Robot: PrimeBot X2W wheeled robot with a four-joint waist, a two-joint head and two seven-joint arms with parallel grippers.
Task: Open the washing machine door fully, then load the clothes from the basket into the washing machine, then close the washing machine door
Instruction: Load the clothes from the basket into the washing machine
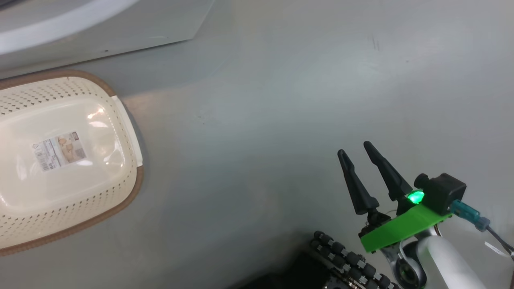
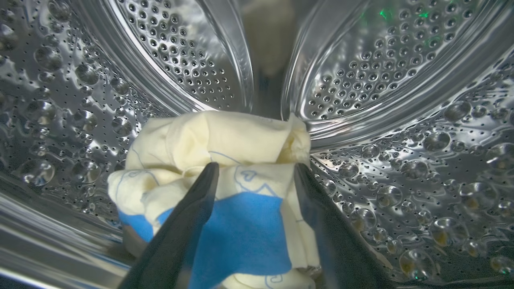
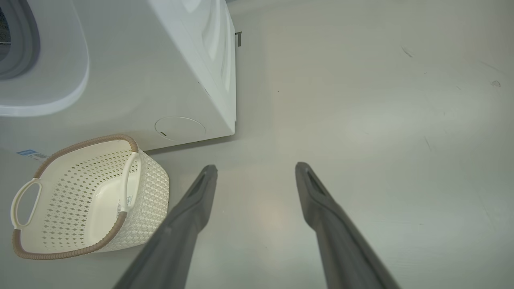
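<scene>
The left gripper [image 2: 255,166] is spread on both sides of the clothes [image 2: 217,136], which lie inside the washing machine [image 2: 401,80]. It should draw straight back, so no fabric catches. The right gripper [image 3: 255,166], also spread, hangs above the floor [image 3: 381,120]; beyond it the basket [image 3: 148,188] is empty.

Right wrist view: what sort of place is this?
Probably a laundry corner: a white washing machine on a grey floor, a perforated basket beside it, clothes in its steel drum.

The clothes [image 2: 217,140] lie in the washing machine [image 3: 132,80] (on its drum [image 2: 401,180]), the basket [image 3: 152,188] just before it.
</scene>
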